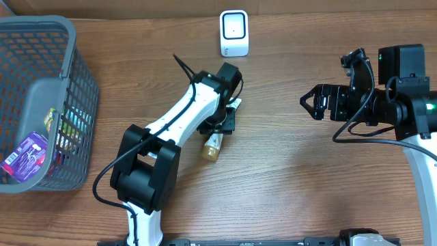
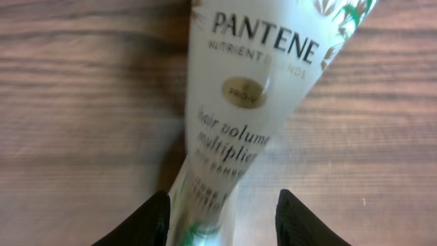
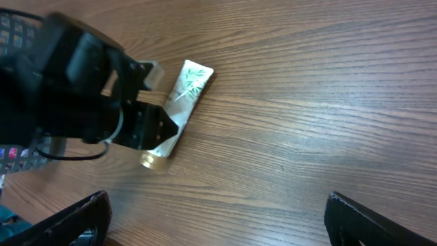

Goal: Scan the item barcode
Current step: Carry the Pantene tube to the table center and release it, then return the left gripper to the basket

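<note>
**One shampoo tube on a wooden table under the left gripper, with the right gripper standing wide open**

There is one grey mesh basket (image 1: pixel 68 89), one white tube (image 1: pixel 212 146), one white barcode scanner (image 1: pixel 234 33) and two robot arms, all on one wooden table (image 1: pixel 287 178).

The basket sits at the far left. It holds several small packets, among them one purple packet (image 1: pixel 26 156). The exact number cannot be told.

In the middle of the table, the left arm reaches over the tube. The left gripper (image 2: pixel 224 195) has its two black fingers (image 2: pixel 147 222) parted, one on each side of the tube's narrow cap end. A gap shows beside the right-hand finger, so the tube is not squeezed. It lies flat on the wood, and its label reads Pantene.

Seen from overhead, the tube's long axis runs from the near side of the table toward the far side, leaning slightly right. Its gold cap points toward the near edge. Its flat crimped end points toward the scanner.

The scanner stands upright at the far edge, just right of the tube's line and well apart from it.

At the far right, the right gripper (image 1: pixel 308 102) points left with its jaws spread fully. It holds nothing and touches nothing, well apart from the tube.
</note>
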Robot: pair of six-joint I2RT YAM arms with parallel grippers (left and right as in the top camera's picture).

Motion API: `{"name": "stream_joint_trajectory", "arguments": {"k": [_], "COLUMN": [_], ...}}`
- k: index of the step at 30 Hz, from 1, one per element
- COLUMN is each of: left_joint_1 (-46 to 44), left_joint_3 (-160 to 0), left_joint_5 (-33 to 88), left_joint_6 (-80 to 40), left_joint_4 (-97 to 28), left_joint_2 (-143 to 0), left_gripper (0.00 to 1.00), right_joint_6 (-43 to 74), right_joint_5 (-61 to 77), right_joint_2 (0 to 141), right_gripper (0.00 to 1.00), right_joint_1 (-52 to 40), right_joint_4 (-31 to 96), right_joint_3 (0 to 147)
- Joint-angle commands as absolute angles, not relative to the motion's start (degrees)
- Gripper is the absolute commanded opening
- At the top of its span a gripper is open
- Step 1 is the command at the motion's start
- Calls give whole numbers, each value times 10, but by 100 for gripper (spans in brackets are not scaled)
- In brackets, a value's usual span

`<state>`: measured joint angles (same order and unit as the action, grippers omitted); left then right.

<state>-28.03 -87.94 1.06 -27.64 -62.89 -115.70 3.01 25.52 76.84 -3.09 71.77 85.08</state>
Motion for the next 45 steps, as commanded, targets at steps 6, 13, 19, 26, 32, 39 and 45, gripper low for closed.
{"name": "stream_joint_trajectory", "arguments": {"k": [6,13,19,26,32,39,45], "left_joint_1": [-236,-143,-31,152,349,463,464], "left_joint_3": [-1154,-1423,-1475,-1407,-1325,-1202,-1126], "left_joint_5": [-21,-21,25,-14,9,52,71], "left_joint_6": [-253,-253,-193,-185,-184,-184,-149], "left_joint_4": [-792,-953,-968,-968,-965,-891,-804], "left_joint_2": [-1156,-1154,-1081,-964,-955,-988,-1016], "left_gripper": [42,43,43,53,59,58,80], "right_joint_6": [30,30,30,30,30,29,30], "right_joint_5": [256,256,256,256,256,255,256], "right_joint_2": [766,766,766,766,766,766,766], "right_gripper": [100,100,100,100,100,100,100], "right_joint_1": [-34,-34,-34,-34,-34,-34,-34], "right_joint_4": [724,726,728,731,727,728,728], "right_joint_3": [857,857,857,857,857,857,857]}}
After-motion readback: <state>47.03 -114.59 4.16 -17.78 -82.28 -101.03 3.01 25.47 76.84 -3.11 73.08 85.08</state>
